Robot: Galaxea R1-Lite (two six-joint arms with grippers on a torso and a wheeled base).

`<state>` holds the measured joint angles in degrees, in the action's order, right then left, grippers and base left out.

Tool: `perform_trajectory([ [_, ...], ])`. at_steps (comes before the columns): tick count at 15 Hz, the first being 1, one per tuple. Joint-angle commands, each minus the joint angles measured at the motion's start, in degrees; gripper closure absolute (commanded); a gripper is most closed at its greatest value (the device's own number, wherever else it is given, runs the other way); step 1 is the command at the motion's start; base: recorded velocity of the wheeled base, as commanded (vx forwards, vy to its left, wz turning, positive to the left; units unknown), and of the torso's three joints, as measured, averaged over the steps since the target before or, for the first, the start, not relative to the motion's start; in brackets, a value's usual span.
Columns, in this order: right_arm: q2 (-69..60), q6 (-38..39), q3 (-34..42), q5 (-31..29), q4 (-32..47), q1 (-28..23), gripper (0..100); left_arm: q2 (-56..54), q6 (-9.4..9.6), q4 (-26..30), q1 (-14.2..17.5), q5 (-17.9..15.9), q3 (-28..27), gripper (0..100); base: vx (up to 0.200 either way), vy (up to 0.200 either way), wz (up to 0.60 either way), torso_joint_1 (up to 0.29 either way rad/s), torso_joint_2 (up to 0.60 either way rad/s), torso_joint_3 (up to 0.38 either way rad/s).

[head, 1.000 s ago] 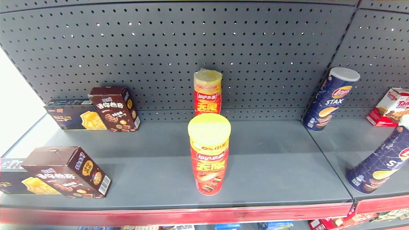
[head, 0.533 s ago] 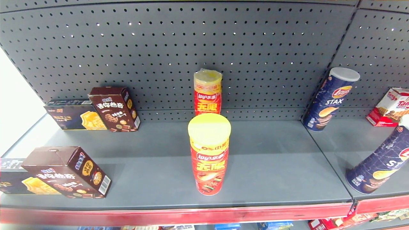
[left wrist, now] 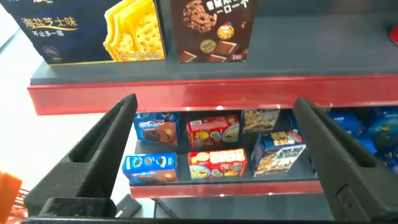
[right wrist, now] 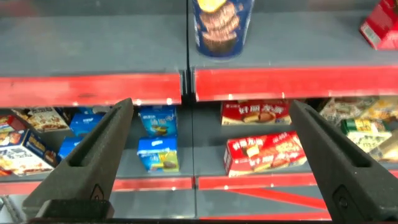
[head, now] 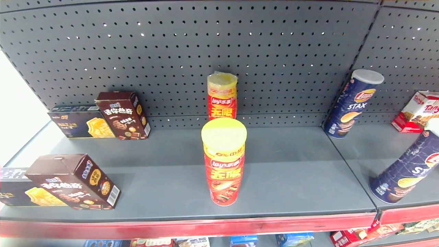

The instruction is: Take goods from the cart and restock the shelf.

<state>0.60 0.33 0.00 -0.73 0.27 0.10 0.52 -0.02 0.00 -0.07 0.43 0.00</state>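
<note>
On the grey shelf (head: 291,178) a red chip can (head: 223,164) with a yellow lid stands upright near the front, with a second red can (head: 222,97) behind it against the pegboard. Brown cookie boxes (head: 121,115) (head: 73,181) and dark cracker boxes (head: 80,121) sit at the left. My left gripper (left wrist: 214,102) is open and empty, in front of the shelf's red edge, below the cracker box (left wrist: 99,31) and cookie box (left wrist: 211,28). My right gripper (right wrist: 211,104) is open and empty too, below a blue chip can (right wrist: 221,25).
Two blue chip cans (head: 349,106) (head: 404,171) and a red-and-white box (head: 416,111) stand on the shelf section to the right. Wide bare shelf lies on both sides of the red cans. A lower shelf (left wrist: 211,149) holds several small boxes.
The head view has shifted slightly, so the whole picture sits a little higher. The goods on the shelf stand as before.
</note>
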Motion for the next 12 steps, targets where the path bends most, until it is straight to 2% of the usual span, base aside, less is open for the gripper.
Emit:
perform_trajectory([
  [1, 0.1, 0.0, 0.0, 0.0, -0.1, 0.0, 0, 0.1, -0.06, 0.1, 0.0, 0.0, 0.0, 0, 0.000, 0.000, 0.00, 0.000, 0.00, 0.000],
  [10, 0.1, -0.3, -0.1, 0.2, -0.1, 0.0, 0, 0.1, 0.20, 0.1, -0.1, -0.1, 0.0, 0, 0.000, 0.000, 0.00, 0.000, 0.00, 0.000],
  [11, 0.1, -0.2, 0.0, 0.1, -0.1, 0.0, 0, 0.1, 0.11, 0.1, -0.1, -0.1, 0.0, 0, 0.000, 0.000, 0.60, 0.007, 0.00, 0.002],
  [12, 0.1, -0.2, 0.0, 0.1, -0.1, 0.0, 0, 0.1, 0.02, 0.1, 0.0, 0.0, 0.0, 0, 0.000, 0.000, 0.00, 0.000, 0.00, 0.000],
])
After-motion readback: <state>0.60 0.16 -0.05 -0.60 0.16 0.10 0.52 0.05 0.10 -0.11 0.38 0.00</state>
